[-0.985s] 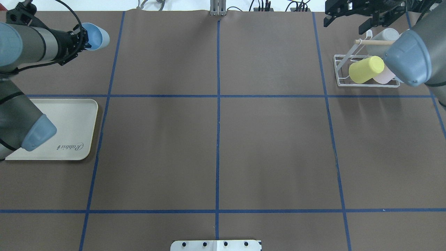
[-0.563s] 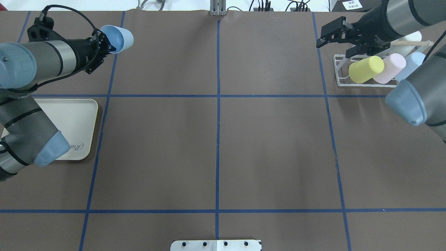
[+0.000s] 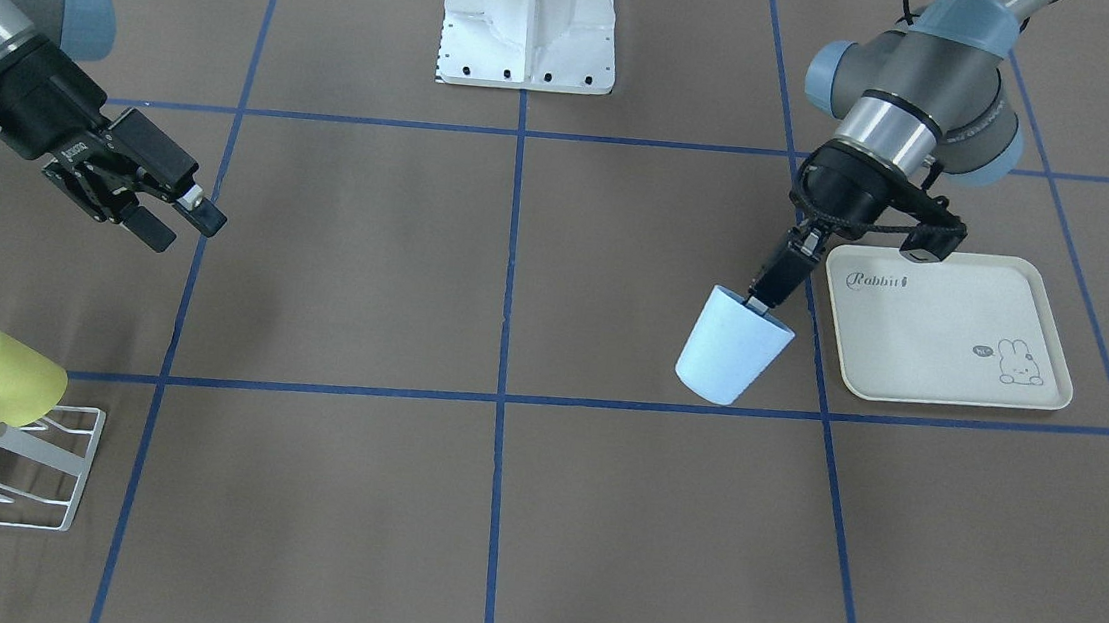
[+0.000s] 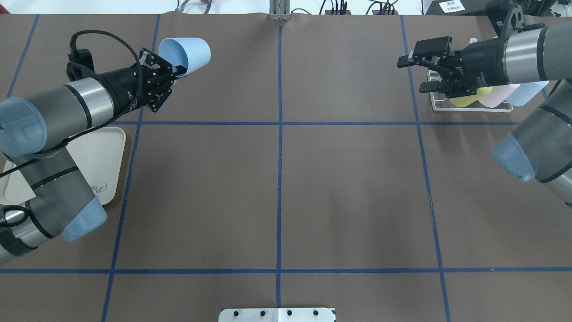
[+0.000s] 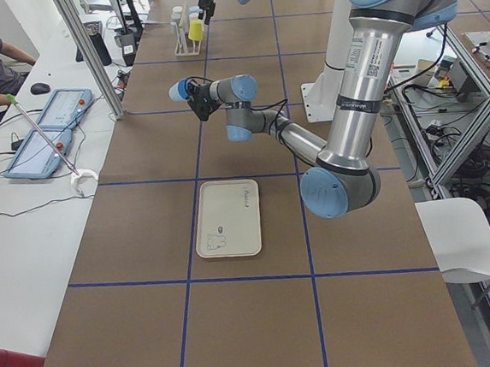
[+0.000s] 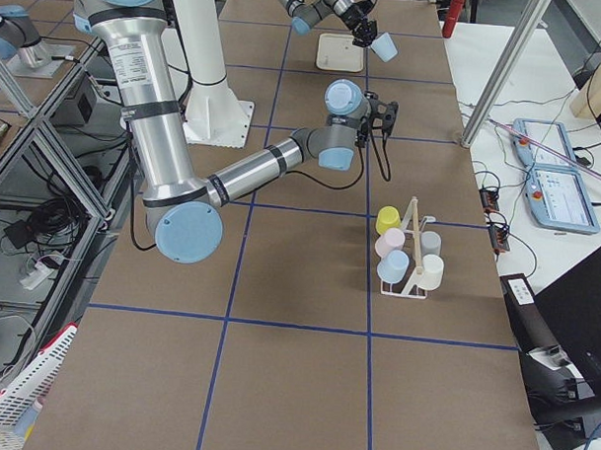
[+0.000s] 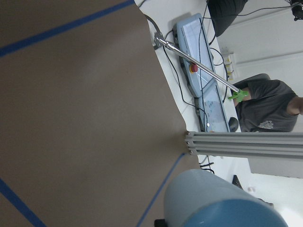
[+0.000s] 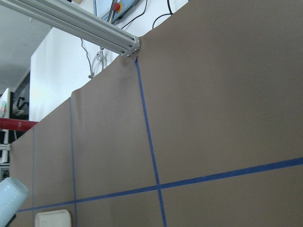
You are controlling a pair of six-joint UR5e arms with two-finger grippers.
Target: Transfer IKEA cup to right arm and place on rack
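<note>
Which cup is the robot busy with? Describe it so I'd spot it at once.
Start at the cream tray on the brown table; the arm over it ends in a black hand. That hand pinches the rim of a pale blue cup, tilted in the air. The other cups all sit on the white wire rack at the far end.

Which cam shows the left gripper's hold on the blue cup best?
Exterior front-facing: the whole blue cup hangs unobstructed, the left gripper pinching its rim. Overhead is nearly as clear. Both side views show it small. Left wrist catches only a blurred part at the bottom edge; right wrist, a sliver in the corner.
</note>
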